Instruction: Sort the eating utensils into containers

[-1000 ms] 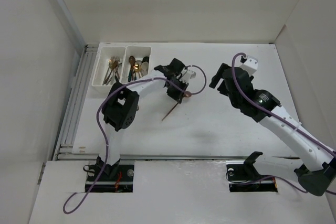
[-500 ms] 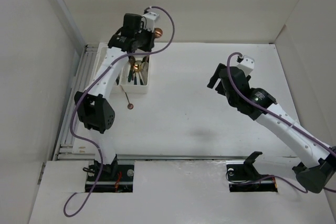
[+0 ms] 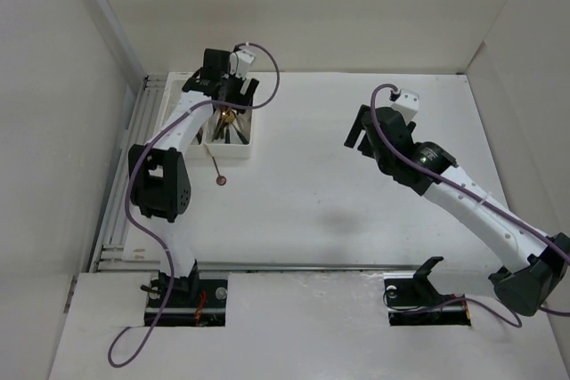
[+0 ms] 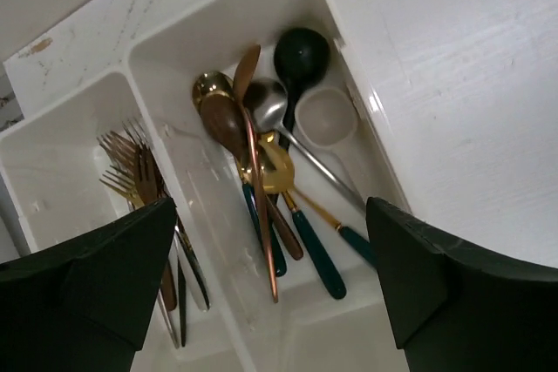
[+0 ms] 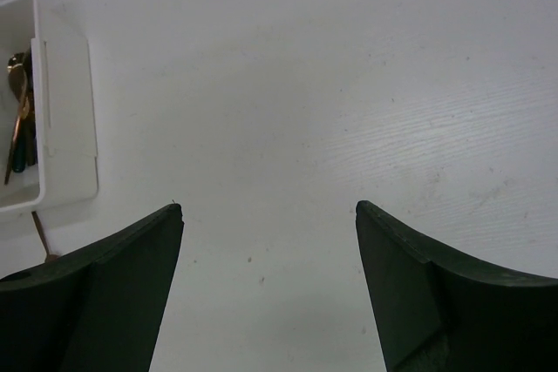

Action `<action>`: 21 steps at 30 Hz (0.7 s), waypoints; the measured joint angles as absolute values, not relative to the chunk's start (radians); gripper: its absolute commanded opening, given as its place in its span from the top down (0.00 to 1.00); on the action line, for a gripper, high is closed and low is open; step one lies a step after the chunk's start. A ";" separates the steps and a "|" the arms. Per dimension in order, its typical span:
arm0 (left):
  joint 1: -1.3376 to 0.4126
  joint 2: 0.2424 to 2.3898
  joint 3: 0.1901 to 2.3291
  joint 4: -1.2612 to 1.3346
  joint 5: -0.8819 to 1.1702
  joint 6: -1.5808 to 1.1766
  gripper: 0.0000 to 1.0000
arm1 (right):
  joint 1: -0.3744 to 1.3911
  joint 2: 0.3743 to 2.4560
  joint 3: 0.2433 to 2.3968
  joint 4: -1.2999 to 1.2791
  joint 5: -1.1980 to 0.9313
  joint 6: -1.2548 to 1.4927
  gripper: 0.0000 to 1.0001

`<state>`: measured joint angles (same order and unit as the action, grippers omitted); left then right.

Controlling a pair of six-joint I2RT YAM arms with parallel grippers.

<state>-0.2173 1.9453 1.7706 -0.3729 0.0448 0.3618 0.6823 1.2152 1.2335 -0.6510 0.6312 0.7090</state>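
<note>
Where the sort stands almost complete, one item lies outside the containers.

Fork bin (image 4: 52,176): just left of the spoon bin, sharing a wall with it. Holds the forks (image 4: 144,172), gold and copper, tines toward the far end.

Spoon bin (image 4: 261,6): holds the spoons (image 4: 261,163) in black, silver, gold and copper, several with teal handles, piled crosswise.

Left gripper (image 4: 268,215): hangs over the spoon bin, jaws apart, nothing between them.

Loose copper spoon (image 3: 215,167): on the tabletop (image 3: 312,131), just off the spoon bin's near wall. Its long axis runs from that wall toward the arm bases, leaning slightly right, with the bowl at the end farther from the bin. It lies on the base side of the left jaws; judged the left arm's pick, being much nearer.

Right gripper (image 5: 268,208): well to the right of the spoon bin, over bare tabletop, jaws apart and empty.

Obscured: the loose spoon is absent from the left wrist view, and the right wrist view shows only its handle and the edge of its bowl. Counts in the pile cannot be told.
</note>
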 measured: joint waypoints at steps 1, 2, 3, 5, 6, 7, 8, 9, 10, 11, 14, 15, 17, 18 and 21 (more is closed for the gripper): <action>-0.219 1.924 1.729 -0.362 0.047 0.388 0.14 | 0.682 1.215 1.235 -0.649 0.631 0.707 0.15; -0.219 1.897 1.684 -0.363 0.051 0.417 0.16 | 0.682 1.215 1.235 -0.649 0.630 0.706 0.15; -0.218 1.866 1.640 -0.361 0.057 0.452 0.18 | 0.682 1.215 1.235 -0.649 0.629 0.704 0.15; -0.213 1.773 1.540 -0.374 0.082 0.566 0.23 | 0.682 1.215 1.235 -0.647 0.624 0.703 0.15; -0.212 1.726 1.497 -0.384 0.096 0.626 0.24 | 0.682 1.216 1.235 -0.647 0.620 0.703 0.15; -0.208 1.669 1.450 -0.395 0.110 0.696 0.24 | 0.682 1.216 1.235 -0.645 0.616 0.703 0.15; -0.207 1.612 1.411 -0.422 0.125 0.766 0.26 | 0.683 1.216 1.235 -0.643 0.613 0.702 0.15; -0.206 1.563 1.378 -0.452 0.136 0.845 0.28 | 0.684 1.217 1.235 -0.643 0.609 0.699 0.15; -0.207 1.519 1.343 -0.476 0.147 0.920 0.29 | 0.685 1.217 1.235 -0.642 0.604 0.698 0.15; -0.207 1.481 1.306 -0.513 0.159 1.013 0.32 | 0.687 1.218 1.235 -0.642 0.599 0.696 0.15; -0.212 1.437 1.190 -0.576 0.160 1.128 0.34 | 0.689 1.218 1.235 -0.640 0.585 0.695 0.15; -0.213 1.443 1.151 -0.599 0.158 1.159 0.34 | 0.691 1.218 1.235 -0.639 0.583 0.695 0.15; -0.214 1.469 1.087 -0.635 0.156 1.202 0.27 | 0.695 1.218 1.235 -0.637 0.577 0.695 0.15; -0.217 1.479 1.050 -0.635 0.156 1.217 0.26 | 0.696 1.218 1.235 -0.636 0.574 0.695 0.15; -0.230 1.491 0.960 -0.623 0.147 1.240 0.24 | 0.700 1.217 1.234 -0.635 0.567 0.696 0.15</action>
